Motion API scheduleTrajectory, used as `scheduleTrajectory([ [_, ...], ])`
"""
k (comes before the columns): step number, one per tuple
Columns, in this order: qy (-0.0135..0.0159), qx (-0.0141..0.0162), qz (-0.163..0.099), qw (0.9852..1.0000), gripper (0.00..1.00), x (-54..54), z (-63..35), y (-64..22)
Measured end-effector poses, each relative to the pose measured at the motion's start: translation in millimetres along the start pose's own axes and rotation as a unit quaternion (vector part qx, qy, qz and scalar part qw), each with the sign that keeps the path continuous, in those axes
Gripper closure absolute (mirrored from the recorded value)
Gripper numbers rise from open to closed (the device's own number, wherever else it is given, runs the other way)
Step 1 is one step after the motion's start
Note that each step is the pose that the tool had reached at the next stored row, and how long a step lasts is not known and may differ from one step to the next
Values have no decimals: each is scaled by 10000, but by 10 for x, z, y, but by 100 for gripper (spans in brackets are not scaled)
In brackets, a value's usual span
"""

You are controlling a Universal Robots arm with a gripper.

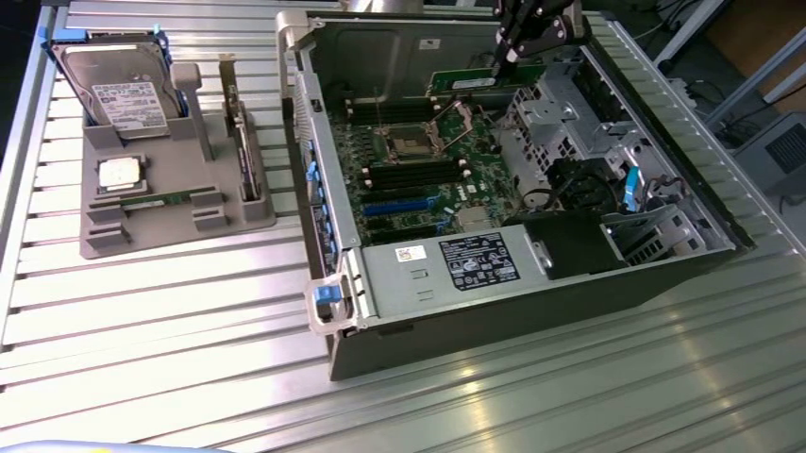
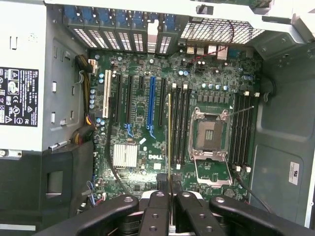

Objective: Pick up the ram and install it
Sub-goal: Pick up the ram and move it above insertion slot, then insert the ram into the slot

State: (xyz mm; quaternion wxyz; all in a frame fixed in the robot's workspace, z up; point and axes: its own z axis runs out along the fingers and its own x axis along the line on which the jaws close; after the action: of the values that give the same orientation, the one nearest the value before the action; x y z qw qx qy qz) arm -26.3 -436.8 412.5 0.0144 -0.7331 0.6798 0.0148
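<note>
My gripper [image 1: 511, 58] hangs over the far end of the open computer case [image 1: 655, 269], shut on the ram [image 1: 485, 78], a long thin green stick held level above the motherboard [image 1: 416, 179]. In the wrist view the ram [image 2: 170, 142] is seen edge-on as a narrow line running out from between my fingertips [image 2: 170, 189]. It lies over the board just beside the black memory slots [image 2: 182, 125] next to the CPU socket [image 2: 209, 135]. A second bank of slots [image 2: 243, 128] sits on the socket's other side.
On the exterior view's left a grey holder [image 1: 164, 222] carries a silver hard drive with blue rails [image 1: 120, 90] and an upright dark expansion card [image 1: 242, 142]. The power supply [image 1: 441, 269] and drive cage [image 1: 592, 236] fill the case's near end. Cables run near the socket.
</note>
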Motion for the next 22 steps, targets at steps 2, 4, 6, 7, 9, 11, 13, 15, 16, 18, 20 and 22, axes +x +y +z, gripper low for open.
scheduleTrajectory([
  [2, 0, 0, 0, 10000, 88, 0, 0, 0],
  [4, 0, 0, -1, 10000, 88, 0, 0, 2],
  [6, 0, 0, 0, 10000, 88, -3, 5, 39],
  [7, 0, 0, 0, 10000, 88, -4, 9, 50],
  [9, 0, 0, -1, 10000, 88, -4, 17, 56],
  [11, 0, 0, 0, 10000, 88, -3, 30, 58],
  [13, 0, 0, 0, 10000, 88, -2, 50, 58],
  [15, 0, 0, 0, 10000, 88, -2, 68, 58],
  [16, 0, 0, 0, 10000, 88, -2, 73, 58],
  [18, 0, 0, 0, 10000, 88, -1, 81, 58],
  [20, 0, 0, 0, 10000, 88, -1, 89, 58],
  [22, 0, 0, 0, 10000, 88, 0, 105, 58],
])
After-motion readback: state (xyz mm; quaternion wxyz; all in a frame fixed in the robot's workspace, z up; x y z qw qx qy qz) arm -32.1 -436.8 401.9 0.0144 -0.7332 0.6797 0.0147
